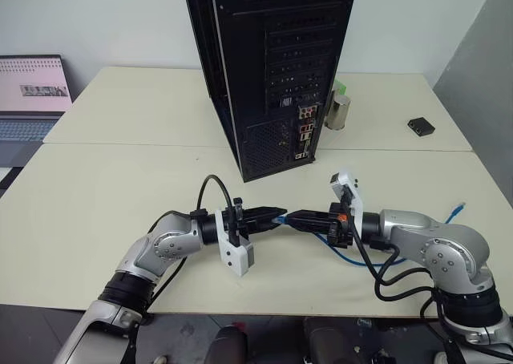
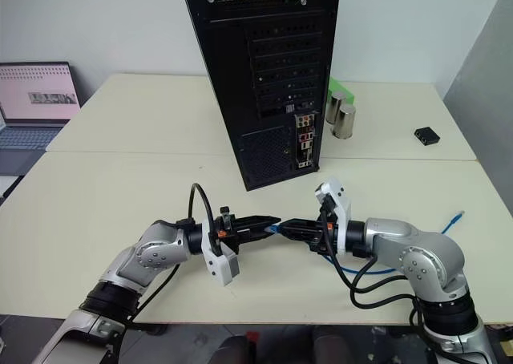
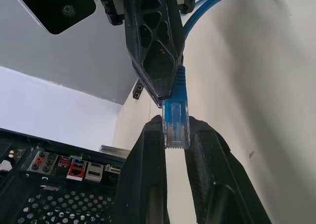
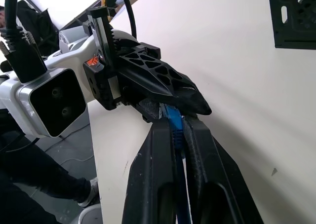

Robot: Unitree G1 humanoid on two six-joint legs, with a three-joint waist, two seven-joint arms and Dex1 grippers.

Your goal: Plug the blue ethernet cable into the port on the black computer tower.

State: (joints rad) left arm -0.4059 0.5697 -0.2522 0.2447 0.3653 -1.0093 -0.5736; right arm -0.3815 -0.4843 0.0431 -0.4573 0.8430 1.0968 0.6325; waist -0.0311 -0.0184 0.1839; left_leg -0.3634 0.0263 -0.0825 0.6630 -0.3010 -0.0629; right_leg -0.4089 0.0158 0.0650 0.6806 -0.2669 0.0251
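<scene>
Near the front edge of the tabletop [image 1: 96,204], at its middle, the two grippers meet tip to tip, both raised above the surface and pointing at one another. The left gripper [image 1: 272,216] is closed on the plug of the blue ethernet cable [image 3: 176,118]; in the left wrist view the blue-clear plug sits pinched between its two black fingers [image 3: 148,174], with the plug's end facing back toward that wrist. The right gripper [image 1: 293,218] is closed narrow on the same cable just behind the plug, its fingers [image 4: 158,174] pressed on either side of the blue cord in the right wrist view. Both claws therefore hold the cable at once, their tips all but touching.

From the right gripper the blue cord drops to the tabletop, loops under the right forearm and runs toward the right edge, where the cable's far plug lies flat on the surface.

The black computer tower [image 1: 264,67] stands upright at mid-table, behind the grippers and apart from them, rear face toward the robot. Its cluster of coloured connectors, where the port [image 1: 303,131] belongs, sits at the lower right of that face; the exact socket is too small to single out. The plug is not in the tower
</scene>
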